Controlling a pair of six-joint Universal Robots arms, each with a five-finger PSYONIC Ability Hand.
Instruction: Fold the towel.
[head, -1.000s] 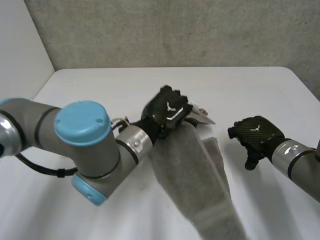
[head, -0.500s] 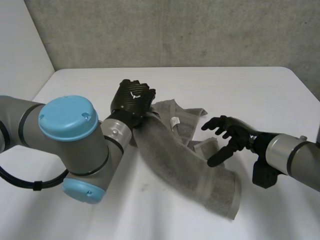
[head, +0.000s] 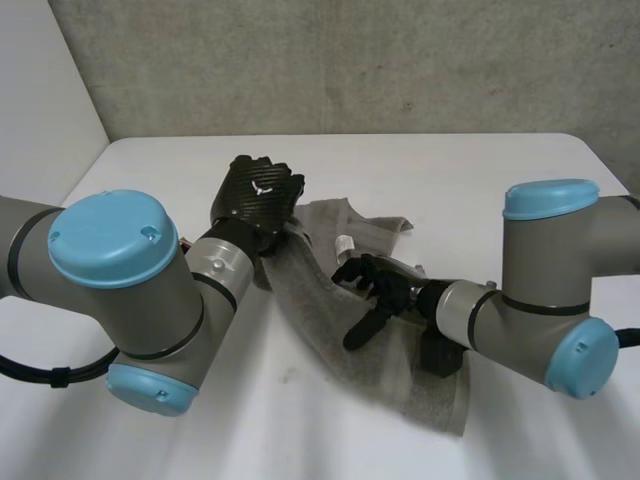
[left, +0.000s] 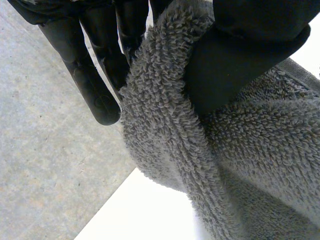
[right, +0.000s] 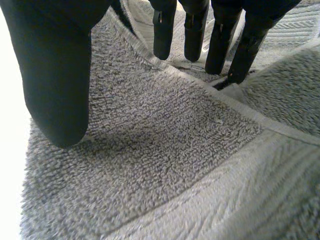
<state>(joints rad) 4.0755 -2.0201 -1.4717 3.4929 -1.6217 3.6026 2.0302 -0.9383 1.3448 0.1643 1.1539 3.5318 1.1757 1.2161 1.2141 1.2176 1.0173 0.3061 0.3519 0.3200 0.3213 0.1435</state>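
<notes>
Towel: a grey terry towel (head: 390, 375) lies rumpled in a long diagonal band on the white table (head: 500, 170), with one end bunched and raised and the other end flat and nearer the camera.

Tag: a small white tag (head: 345, 243) sits on the towel near its raised end.

Left hand: the left hand (head: 258, 195) is at the towel's raised end, back of the hand up, and it has the cloth in its grasp.

Left hand, close up: in the left wrist view the thumb (left: 245, 60) presses a thick roll of towel (left: 240, 165) against the fingers (left: 95, 75), so the edge is pinched between them and hangs down from the hand.

Right hand: the right hand (head: 388, 285) is over the towel's middle, palm down, fingers spread and nearly straight – it holds nothing.

Right hand, close up: in the right wrist view the fingertips (right: 195, 40) reach down to the towel (right: 165, 150) beside a folded edge, and the thumb (right: 55, 75) stands apart from them near the towel's side edge. Whether the tips actually rest on the cloth cannot be told.

Arms: both arms reach in toward the towel from opposite sides – the left at its raised end, the right across its flat end.
</notes>
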